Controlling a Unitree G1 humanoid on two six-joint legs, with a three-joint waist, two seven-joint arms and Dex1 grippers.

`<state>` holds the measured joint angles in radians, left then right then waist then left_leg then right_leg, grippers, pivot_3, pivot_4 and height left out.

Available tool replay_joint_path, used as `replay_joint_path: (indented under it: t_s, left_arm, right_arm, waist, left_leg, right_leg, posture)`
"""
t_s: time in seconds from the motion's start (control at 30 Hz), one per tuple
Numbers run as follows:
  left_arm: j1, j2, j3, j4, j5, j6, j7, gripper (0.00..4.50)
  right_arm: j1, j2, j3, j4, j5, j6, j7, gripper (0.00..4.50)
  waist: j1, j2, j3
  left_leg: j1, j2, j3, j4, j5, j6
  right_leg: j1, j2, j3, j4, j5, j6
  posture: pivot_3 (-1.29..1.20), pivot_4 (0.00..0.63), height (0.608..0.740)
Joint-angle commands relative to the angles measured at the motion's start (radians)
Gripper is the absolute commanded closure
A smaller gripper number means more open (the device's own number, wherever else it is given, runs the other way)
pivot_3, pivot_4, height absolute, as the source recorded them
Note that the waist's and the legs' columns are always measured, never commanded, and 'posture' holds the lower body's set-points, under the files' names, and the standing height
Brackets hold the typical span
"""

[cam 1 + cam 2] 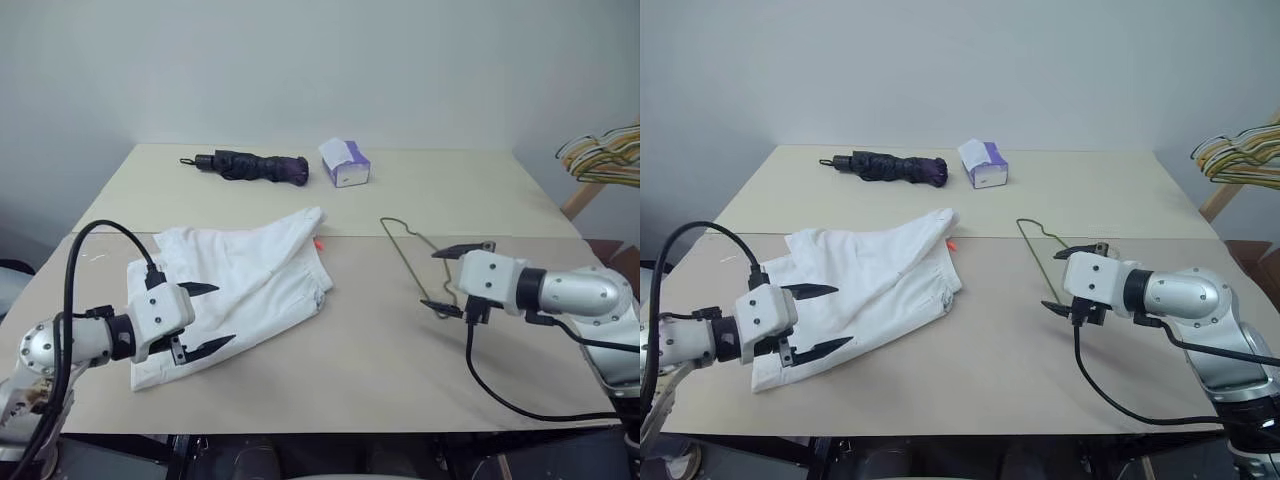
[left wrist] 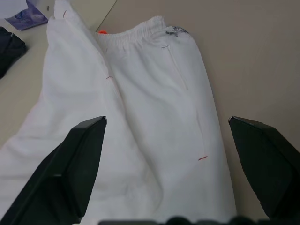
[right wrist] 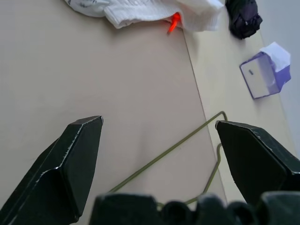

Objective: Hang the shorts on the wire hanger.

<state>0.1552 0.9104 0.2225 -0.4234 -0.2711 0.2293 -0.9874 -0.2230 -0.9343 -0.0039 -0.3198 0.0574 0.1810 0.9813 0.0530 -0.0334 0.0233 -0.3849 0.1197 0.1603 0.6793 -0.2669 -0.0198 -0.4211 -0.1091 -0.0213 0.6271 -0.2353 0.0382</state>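
The white shorts [image 1: 240,275] lie crumpled on the left half of the table, with the elastic waistband [image 2: 140,33] on the right side and a small red mark [image 1: 318,242] at their far right edge. My left gripper [image 1: 222,315] hovers open over the near part of the shorts, and cloth shows between its fingers in the left wrist view. The thin olive wire hanger [image 1: 400,245] lies flat on the right half. My right gripper [image 1: 430,280] stands open just above its near end, with the wire [image 3: 173,147] running between the fingers and nothing held.
A folded dark umbrella [image 1: 255,165] and a purple-and-white tissue box [image 1: 345,162] lie at the back of the beige table [image 1: 400,370]. A bunch of coloured hangers [image 1: 600,155] on a wooden rack stands beyond the right edge.
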Motion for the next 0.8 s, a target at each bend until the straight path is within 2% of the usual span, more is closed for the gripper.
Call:
replay_joint_path:
  t_s: [0.03,0.43,0.63,0.8]
  left_arm:
    - [-0.010,0.010,0.043,-0.037,-0.002,0.015,0.024,0.00]
    - [0.012,0.032,0.058,-0.070,-0.003,0.059,0.025,0.00]
    - [0.036,0.063,0.063,-0.061,0.002,0.069,0.003,0.00]
    - [0.055,0.089,0.055,-0.055,0.005,0.089,-0.033,0.00]
  right_arm:
    - [-0.025,-0.001,-0.001,0.001,-0.002,-0.021,0.000,0.02]
    - [-0.067,0.024,0.046,0.031,-0.012,-0.085,0.002,0.02]
    - [-0.173,0.100,0.166,0.121,-0.038,-0.212,0.051,0.02]
    - [-0.293,0.197,0.316,0.249,-0.168,-0.292,0.044,0.02]
  waist:
    - [0.002,0.000,0.000]
    - [0.011,0.000,0.000]
    - [0.004,0.000,0.000]
    - [-0.014,0.000,0.000]
  left_leg:
    - [0.000,0.000,0.000,0.000,0.000,0.000]
    - [0.000,0.000,0.000,0.000,0.000,0.000]
    - [0.000,0.000,0.000,0.000,0.000,0.000]
    - [0.000,0.000,0.000,0.000,0.001,-0.001]
  right_leg:
    - [0.000,0.000,0.000,0.000,0.000,0.000]
    - [0.000,0.000,0.000,0.000,0.000,0.000]
    - [0.000,0.000,0.000,0.000,0.000,0.000]
    - [-0.001,0.000,0.000,0.001,0.000,0.000]
  posture:
    - [0.14,0.000,0.740]
    - [0.14,0.000,0.740]
    - [0.10,0.000,0.740]
    - [0.09,0.000,0.740]
